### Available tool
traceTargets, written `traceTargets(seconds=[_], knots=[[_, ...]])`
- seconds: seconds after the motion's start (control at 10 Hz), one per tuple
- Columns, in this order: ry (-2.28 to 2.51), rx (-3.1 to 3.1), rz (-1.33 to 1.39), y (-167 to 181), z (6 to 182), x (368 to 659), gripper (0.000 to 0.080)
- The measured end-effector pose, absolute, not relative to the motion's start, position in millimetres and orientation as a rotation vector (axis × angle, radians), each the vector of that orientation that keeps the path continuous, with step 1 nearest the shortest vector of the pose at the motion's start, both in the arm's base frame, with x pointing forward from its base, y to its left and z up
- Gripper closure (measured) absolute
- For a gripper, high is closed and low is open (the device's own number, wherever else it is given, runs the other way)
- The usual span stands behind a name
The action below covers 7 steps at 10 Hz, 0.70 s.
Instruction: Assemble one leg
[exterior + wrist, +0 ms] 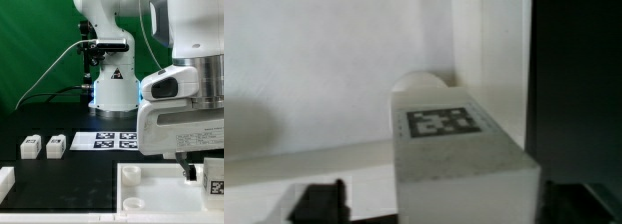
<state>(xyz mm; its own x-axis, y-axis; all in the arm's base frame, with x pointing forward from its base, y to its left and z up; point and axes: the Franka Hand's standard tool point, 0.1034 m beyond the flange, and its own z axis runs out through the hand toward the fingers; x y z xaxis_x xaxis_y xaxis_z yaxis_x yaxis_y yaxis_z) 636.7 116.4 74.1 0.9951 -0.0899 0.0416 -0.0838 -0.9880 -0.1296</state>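
White legs: one (461, 150) between the fingers (hand (441, 205) open), three (30, 147) (55, 146) loose.

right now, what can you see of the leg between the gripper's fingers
The leg is a chunky white block, plastic by its look, with a rounded far end and a black-and-white square tag on a side face. In the wrist view it stands upright between the gripper fingers, over the white panel. In the exterior view its tagged face shows below the gripper at the right edge. Whether it touches the panel cannot be told.
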Motion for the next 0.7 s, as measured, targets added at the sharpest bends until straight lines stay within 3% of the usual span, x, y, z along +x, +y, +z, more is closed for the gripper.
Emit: traceTargets(seconds=[0.2, 0.7], knots=[[0.138, -3.011, -0.072, 113.3, 74.4, 638.0, 0.0505], [0.432, -2.98, -0.035, 111.1, 73.9, 639.0, 0.0505]])
